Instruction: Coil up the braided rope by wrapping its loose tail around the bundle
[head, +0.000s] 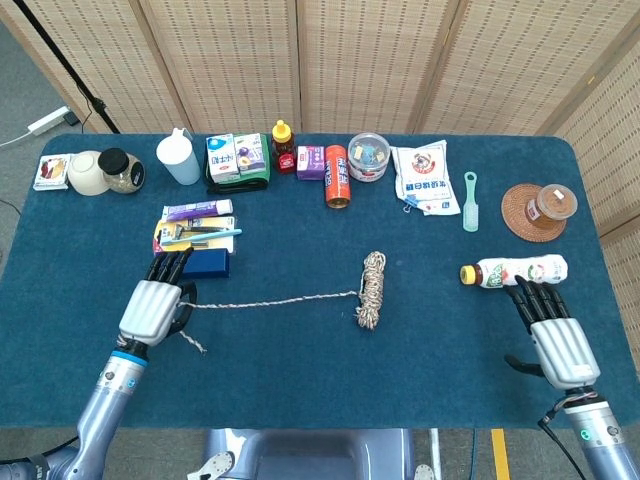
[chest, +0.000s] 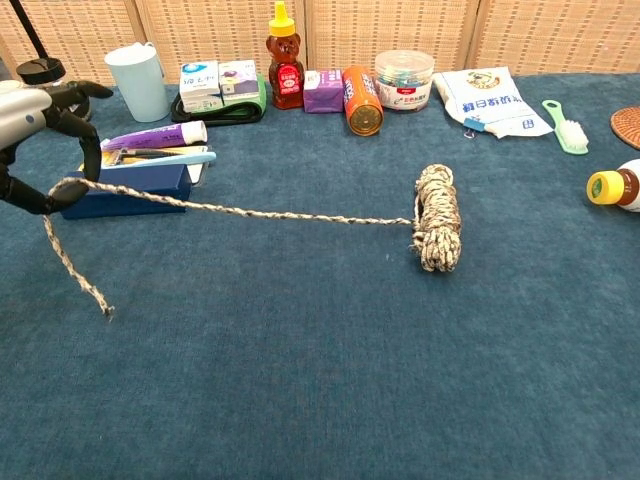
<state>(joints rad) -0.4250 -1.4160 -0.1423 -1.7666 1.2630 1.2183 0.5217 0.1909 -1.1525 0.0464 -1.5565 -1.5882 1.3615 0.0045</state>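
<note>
The coiled bundle (head: 371, 289) (chest: 437, 230) of braided rope lies mid-table. Its loose tail (head: 272, 299) (chest: 260, 213) runs left from the bundle, nearly straight and lifted off the cloth. My left hand (head: 152, 306) (chest: 38, 135) pinches the tail near its end between thumb and fingers, and the short free end (chest: 75, 275) dangles below it. My right hand (head: 552, 335) hovers at the table's front right with fingers spread, holding nothing, just below a lying bottle (head: 514, 271). The chest view does not show the right hand.
A blue box (head: 196, 264) with a toothbrush and toothpaste behind it lies just beyond my left hand. Along the back edge stand a cup (head: 180, 158), cartons, a honey bottle (head: 284, 147), an orange can (head: 336, 177), a tub and a pouch (head: 424, 177). A woven coaster (head: 532, 212) sits far right.
</note>
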